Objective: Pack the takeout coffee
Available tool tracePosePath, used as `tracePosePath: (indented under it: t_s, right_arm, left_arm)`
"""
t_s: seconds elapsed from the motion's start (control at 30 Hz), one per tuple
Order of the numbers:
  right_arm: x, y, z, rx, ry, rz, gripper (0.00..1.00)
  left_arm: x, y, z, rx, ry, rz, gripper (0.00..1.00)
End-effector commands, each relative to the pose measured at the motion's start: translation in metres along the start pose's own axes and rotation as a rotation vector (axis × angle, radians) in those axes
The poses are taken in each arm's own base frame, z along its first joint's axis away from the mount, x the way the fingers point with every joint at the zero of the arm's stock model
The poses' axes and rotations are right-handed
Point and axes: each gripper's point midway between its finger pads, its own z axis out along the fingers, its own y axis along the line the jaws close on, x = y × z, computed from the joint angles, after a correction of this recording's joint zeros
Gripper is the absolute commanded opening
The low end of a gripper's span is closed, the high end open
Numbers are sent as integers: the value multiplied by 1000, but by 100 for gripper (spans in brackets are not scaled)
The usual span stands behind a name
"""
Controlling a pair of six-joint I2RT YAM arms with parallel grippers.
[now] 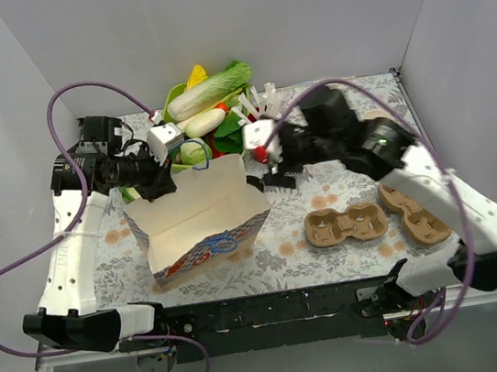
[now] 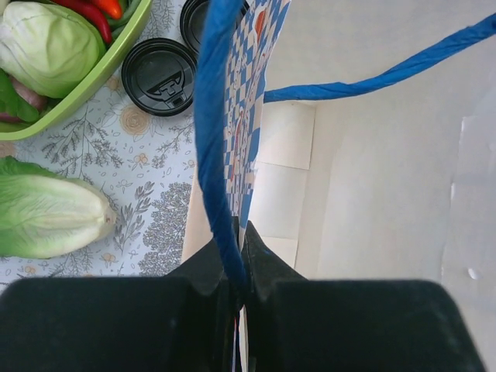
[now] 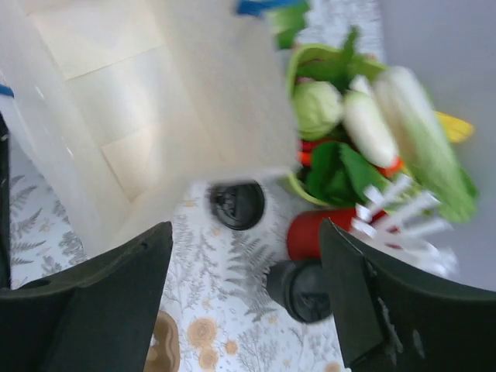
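The takeout coffee [image 3: 298, 288] stands on the table just beside the red straw holder [image 3: 318, 232], apart from the paper bag [image 3: 155, 101]; the right gripper [image 3: 246, 232] hangs wide open near it, empty; the left wrist view shows the left gripper [image 2: 240, 232] closed on the blue handle [image 2: 213, 116].

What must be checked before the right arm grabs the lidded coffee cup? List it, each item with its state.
1. Left gripper shut on the bag's blue handle: ok.
2. Paper bag mouth open: ok.
3. Right gripper open: ok.
4. Takeout coffee upright, lid on: ok, though the wrist view is blurred.
5. Takeout coffee centred in the open jaws: not ok; it sits off to one side.
6. Room between it and the red straw holder: cannot tell; they look close.
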Motion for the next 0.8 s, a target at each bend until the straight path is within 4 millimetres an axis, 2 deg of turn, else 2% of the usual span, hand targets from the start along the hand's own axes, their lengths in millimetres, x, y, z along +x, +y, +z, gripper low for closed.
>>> tracePosePath:
  t_s: [0.0, 0.03, 0.07, 0.1, 0.17, 0.2, 0.23, 0.27, 0.3, 0.37, 0.47, 0.6, 0.77]
  right_arm:
    - [-27, -21, -92, 251, -173, 84, 87]
    - [-5, -15, -97, 255, -107, 120, 88]
    - [5, -8, -110, 278, -81, 134, 90]
    - [42, 0, -105, 274, 12, 172, 91]
    - [87, 32, -114, 241, 117, 196, 91]
    - [112, 39, -117, 234, 167, 171, 91]
    - [153, 66, -104, 158, 247, 181, 90]
    - [168, 85, -110, 131, 278, 164, 89]
    - [185, 94, -111, 117, 308, 167, 87]
    - [216, 123, -105, 27, 359, 141, 86]
    - [227, 133, -98, -25, 362, 227, 83]
    - [232, 126, -91, -82, 343, 310, 76]
    - [256, 118, -91, -190, 366, 216, 73]
  left_arm:
    - [-17, -16, -20, -5, -98, 77, 0]
    - [-19, -17, -21, -8, -112, 84, 0]
    - [-27, -17, -24, -8, -140, 98, 0]
    - [-30, -19, -26, -10, -158, 109, 0]
    - [-37, -19, -28, -22, -193, 136, 0]
    - [-37, -18, -27, -31, -199, 145, 0]
    - [-39, -18, -30, -50, -216, 161, 0]
    - [-41, -17, -30, -62, -229, 178, 0]
    - [-37, -18, -27, -52, -221, 184, 0]
    - [-34, -21, -25, -31, -206, 182, 0]
    - [-33, -27, -27, 1, -203, 201, 0]
    - [-26, -35, -27, 21, -195, 200, 0]
    - [-15, -38, -23, 32, -172, 186, 0]
